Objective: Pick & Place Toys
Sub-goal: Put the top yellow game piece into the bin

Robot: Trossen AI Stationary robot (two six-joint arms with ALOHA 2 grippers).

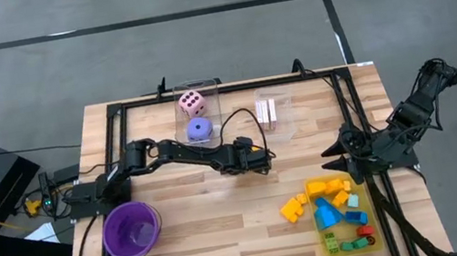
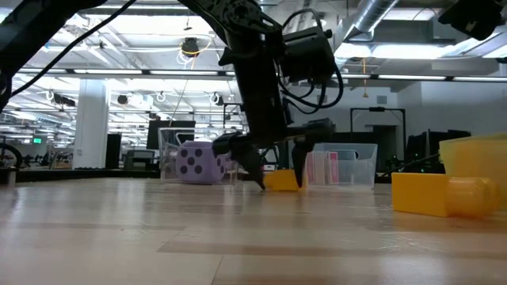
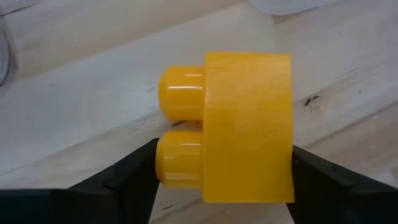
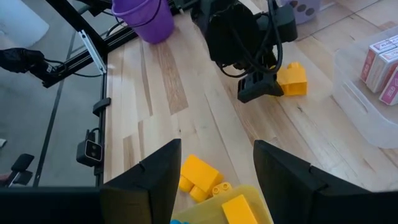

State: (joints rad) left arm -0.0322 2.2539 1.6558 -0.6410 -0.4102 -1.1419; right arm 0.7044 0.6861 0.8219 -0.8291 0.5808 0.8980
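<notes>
A yellow two-stud block (image 3: 249, 124) lies on its side on the wooden table near the middle (image 1: 259, 151). My left gripper (image 3: 222, 158) reaches down over it from the table's left side (image 1: 257, 162) and is closing on it; the low view shows the fingers on either side of the block (image 2: 281, 180). My right gripper (image 4: 217, 155) waits at the right side of the table (image 1: 332, 153), raised, open, with nothing between its fingers. Other toys lie in and beside the yellow tray (image 1: 360, 231). My left gripper has the yellow block between its two fingers. One finger (image 3: 134, 171) lies near the end of the nearer stud (image 3: 163, 163). The other finger (image 3: 323, 177) lies near the flat face opposite the studs (image 3: 286, 158). The fingers slant down from above, and the block rests on the table.
A purple cup (image 1: 132, 231) stands at the near left. A clear box (image 1: 206, 104) at the far edge holds a pink die (image 1: 193, 104) and a purple die (image 1: 199, 130). Beside it, a second clear box (image 1: 288, 123) holds cards (image 1: 266, 111). Loose yellow blocks (image 1: 294, 208) lie left of the tray.
</notes>
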